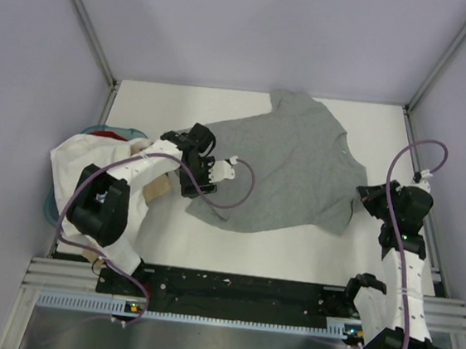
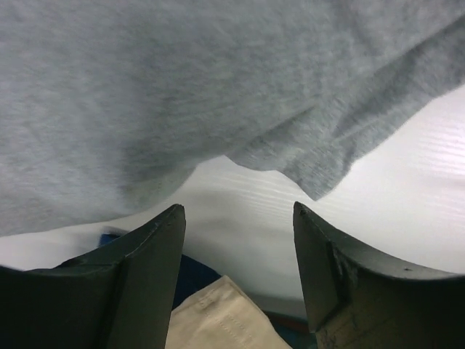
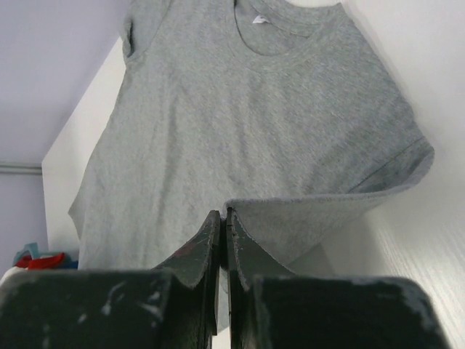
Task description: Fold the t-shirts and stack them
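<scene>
Layout step before folding: grey t-shirt (image 1: 287, 172) spread mid-table, right gripper (image 3: 222, 215) pinched on its lifted edge, left gripper (image 2: 240, 208) agape just short of the hem; probably calls next for nipping that hem and tugging flat.

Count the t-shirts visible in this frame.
5: a grey t-shirt spread on the table; a white t-shirt, a red t-shirt, a tan t-shirt and a navy blue t-shirt heaped at the left edge. Others may lie hidden in that heap.
</scene>
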